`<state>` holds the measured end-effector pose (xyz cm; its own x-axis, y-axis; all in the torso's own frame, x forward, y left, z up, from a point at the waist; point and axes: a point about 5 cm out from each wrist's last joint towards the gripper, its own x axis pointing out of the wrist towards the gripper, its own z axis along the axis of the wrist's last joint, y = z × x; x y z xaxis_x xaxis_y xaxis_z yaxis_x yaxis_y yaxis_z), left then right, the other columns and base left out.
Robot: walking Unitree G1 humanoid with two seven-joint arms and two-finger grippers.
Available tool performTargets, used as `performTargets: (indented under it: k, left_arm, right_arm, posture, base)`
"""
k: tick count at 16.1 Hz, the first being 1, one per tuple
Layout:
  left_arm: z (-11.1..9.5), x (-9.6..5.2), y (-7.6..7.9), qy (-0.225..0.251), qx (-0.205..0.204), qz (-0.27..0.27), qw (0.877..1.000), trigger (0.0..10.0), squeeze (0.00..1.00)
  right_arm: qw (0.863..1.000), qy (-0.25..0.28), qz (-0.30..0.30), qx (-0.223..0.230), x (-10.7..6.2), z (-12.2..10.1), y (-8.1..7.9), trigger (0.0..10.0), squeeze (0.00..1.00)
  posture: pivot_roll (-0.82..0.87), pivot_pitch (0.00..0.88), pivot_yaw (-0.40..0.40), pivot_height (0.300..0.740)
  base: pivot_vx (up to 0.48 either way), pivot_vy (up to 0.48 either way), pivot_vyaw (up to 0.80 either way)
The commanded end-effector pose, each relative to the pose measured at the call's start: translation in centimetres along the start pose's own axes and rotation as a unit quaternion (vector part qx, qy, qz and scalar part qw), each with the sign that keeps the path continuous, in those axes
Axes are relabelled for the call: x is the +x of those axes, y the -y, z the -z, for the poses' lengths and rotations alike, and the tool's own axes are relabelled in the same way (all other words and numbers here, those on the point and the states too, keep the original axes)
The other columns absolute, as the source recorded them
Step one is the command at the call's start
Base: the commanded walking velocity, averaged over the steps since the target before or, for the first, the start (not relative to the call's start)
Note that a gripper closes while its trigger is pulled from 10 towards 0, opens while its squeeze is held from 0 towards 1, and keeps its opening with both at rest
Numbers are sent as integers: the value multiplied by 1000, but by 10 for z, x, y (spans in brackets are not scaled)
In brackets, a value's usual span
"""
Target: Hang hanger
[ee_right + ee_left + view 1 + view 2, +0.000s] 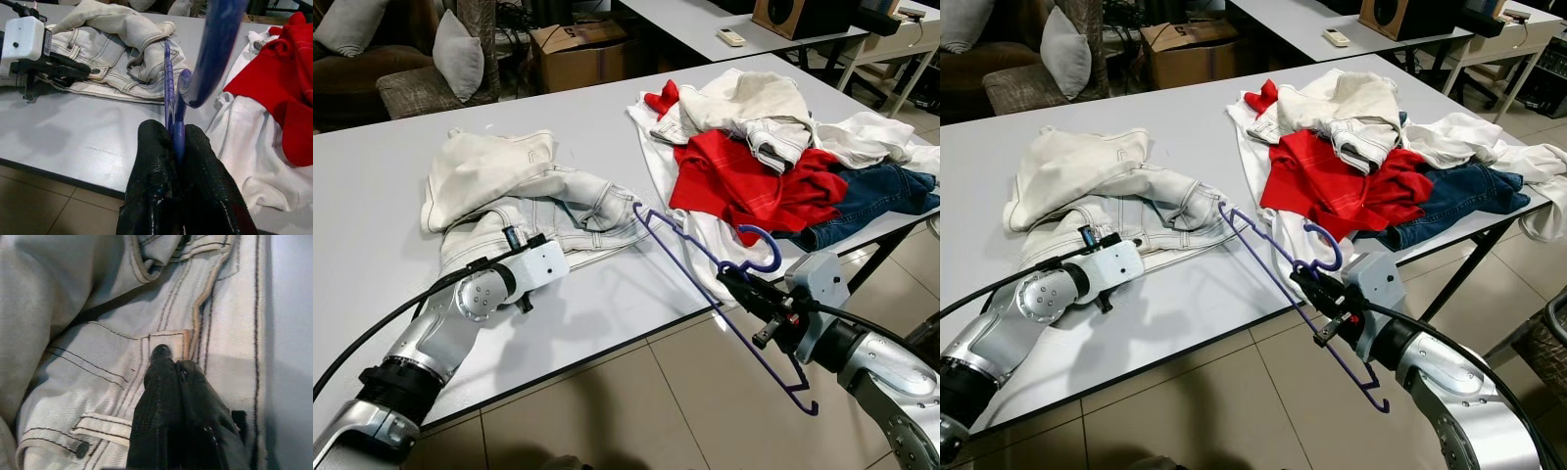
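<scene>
A purple wire hanger [776,250] juts out over the table's front edge, one end reaching toward the cream white jeans [538,196]. My right gripper [729,279] is shut on the hanger just below its hook; in the right wrist view the hanger's bar [168,83] runs out from between the fingers. The jeans lie crumpled on the left part of the grey table [372,176]. My left gripper [168,357] is shut, its tips resting on the jeans' waistband by a belt loop.
A pile of clothes covers the table's right side: a red shirt [744,176], blue jeans [871,196] and white garments [744,103]. Behind are a cardboard box [578,49], a sofa cushion [460,54] and a second table [705,20]. Tiled floor [636,411] lies below the front edge.
</scene>
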<state>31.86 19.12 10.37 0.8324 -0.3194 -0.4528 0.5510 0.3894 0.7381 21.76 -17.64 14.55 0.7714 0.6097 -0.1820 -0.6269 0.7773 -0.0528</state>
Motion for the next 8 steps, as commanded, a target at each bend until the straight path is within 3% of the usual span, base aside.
performTargets:
  k: [1,2,3,5,6,8]
  left_arm:
    - [0,1,-9,-1,-6,-22,1000,0,0]
    - [0,1,-10,0,-11,-26,1000,0,0]
    - [-4,1,-19,26,-69,-53,996,0,0]
    - [-13,-2,-35,66,-141,-92,984,0,0]
    - [-19,-6,-45,84,-140,-100,982,0,0]
    - [-23,-7,-42,103,-115,-60,986,0,0]
  right_arm:
    - [1000,2,-1,-8,1,-2,1,10000,0]
    - [1000,2,-2,-8,1,-2,1,10000,0]
    - [1000,3,-10,-1,2,-1,-1,10000,0]
    - [1000,10,-19,11,1,-2,-3,10000,0]
    - [1000,7,-23,11,0,-1,-3,10000,0]
    - [1000,2,-22,11,0,2,-4,10000,0]
  posture:
    - [-74,19,20,740]
    - [-74,18,20,740]
    - [-76,13,23,740]
    - [-76,10,24,740]
    - [-76,8,25,740]
    - [-76,3,28,740]
  base:
    - [0,0,0]
    - [0,0,0]
    - [0,0,0]
    - [0,0,0]
    - [0,0,0]
    - [0,0,0]
